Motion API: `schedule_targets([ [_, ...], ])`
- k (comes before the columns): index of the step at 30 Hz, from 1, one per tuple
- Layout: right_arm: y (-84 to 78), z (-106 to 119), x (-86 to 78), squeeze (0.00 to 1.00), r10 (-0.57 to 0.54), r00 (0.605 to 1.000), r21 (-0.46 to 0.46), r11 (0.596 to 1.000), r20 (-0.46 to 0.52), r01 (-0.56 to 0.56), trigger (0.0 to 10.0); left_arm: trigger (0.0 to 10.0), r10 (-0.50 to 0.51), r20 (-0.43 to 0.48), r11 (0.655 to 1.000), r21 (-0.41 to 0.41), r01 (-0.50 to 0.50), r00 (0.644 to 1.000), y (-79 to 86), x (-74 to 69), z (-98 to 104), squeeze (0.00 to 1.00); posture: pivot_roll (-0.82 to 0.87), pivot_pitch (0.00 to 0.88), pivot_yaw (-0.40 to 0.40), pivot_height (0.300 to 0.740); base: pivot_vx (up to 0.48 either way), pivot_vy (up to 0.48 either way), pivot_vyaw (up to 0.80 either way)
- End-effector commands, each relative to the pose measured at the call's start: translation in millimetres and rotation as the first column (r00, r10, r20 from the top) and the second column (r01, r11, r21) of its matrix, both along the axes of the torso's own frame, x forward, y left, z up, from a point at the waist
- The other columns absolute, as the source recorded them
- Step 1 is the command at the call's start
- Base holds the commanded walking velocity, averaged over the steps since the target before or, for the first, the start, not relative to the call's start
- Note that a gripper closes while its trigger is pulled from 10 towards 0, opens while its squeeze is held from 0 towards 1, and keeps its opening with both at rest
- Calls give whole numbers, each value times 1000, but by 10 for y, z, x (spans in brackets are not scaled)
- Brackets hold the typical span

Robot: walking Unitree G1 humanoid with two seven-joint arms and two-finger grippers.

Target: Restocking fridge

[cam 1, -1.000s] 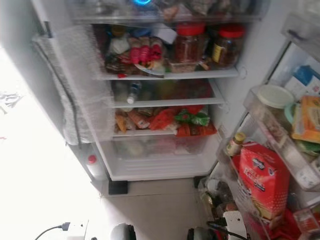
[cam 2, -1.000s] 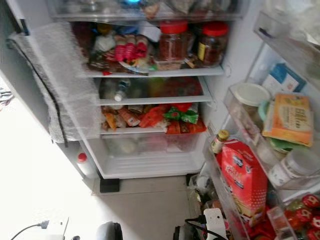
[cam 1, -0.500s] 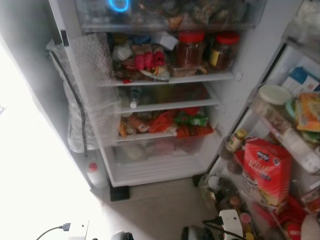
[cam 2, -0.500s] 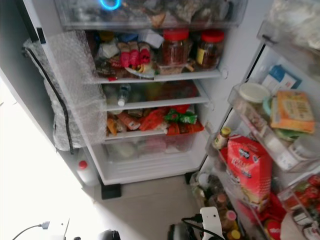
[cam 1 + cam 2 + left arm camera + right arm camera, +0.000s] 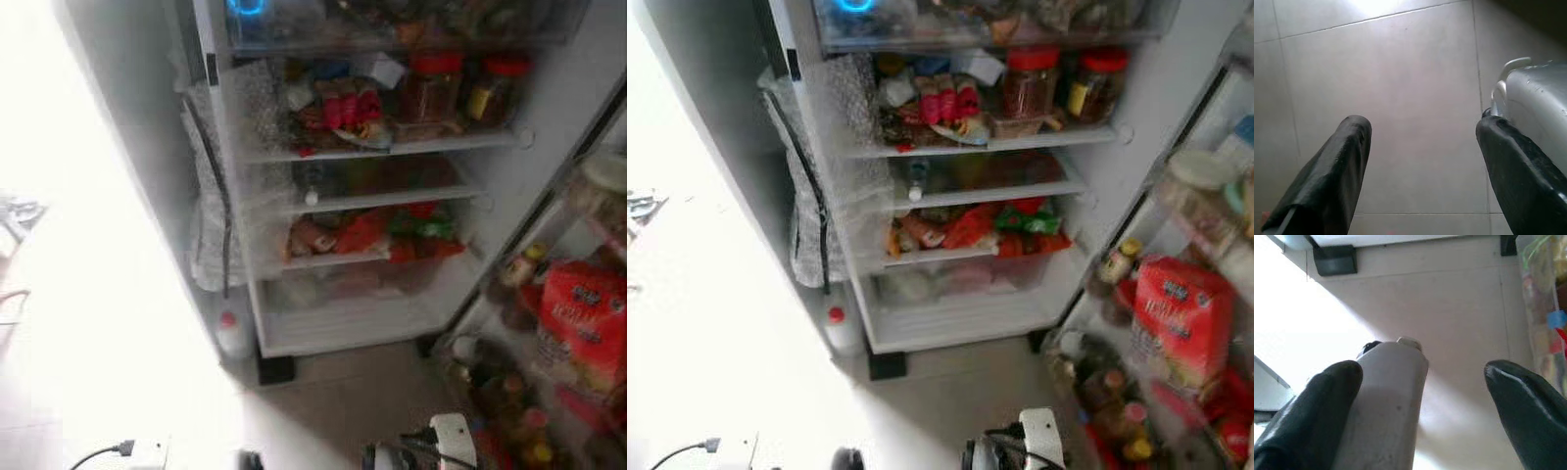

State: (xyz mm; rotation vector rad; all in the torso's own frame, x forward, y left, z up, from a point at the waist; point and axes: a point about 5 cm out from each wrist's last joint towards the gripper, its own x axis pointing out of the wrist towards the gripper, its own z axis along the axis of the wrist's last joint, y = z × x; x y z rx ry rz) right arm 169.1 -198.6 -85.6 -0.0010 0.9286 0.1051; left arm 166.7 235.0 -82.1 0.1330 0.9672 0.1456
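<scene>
Sitting on the top fridge shelf: two red-lidded jars. Lying on the lower shelf: colourful packets. Standing on the tiled floor: red-capped bottle.

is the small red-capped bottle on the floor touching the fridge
Cannot tell. In the right eye view the red-capped bottle stands on the floor right against the lower left corner of the fridge, but the blur hides any contact or gap there.

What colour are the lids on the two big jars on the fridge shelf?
Red lids on both jars, clearest in the right eye view.
</scene>
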Motion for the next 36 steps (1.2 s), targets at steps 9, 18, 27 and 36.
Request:
schedule_targets([
  [9,-24,-62,-139,0,-6,998,-7,1000,-56,6,10000,10000,-22,-8,1000,-2,22,1000,-67,16,-11,0,-147,64,-9,648,0,312,0],
  [18,-15,-64,-142,0,-7,998,-8,1000,-57,6,10000,10000,-27,-9,1000,1,27,1000,-59,14,-10,0,-150,57,-3,648,0,311,0],
  [27,-13,-71,-157,0,-15,998,-13,1000,-57,14,10000,10000,-42,-6,999,3,42,999,-89,50,-2,0,-157,30,6,648,0,312,0],
  [36,-15,-79,-176,0,-31,998,-18,999,-57,30,10000,10000,-59,-11,998,-3,59,998,-175,58,-18,0,-167,0,14,648,0,311,0],
])
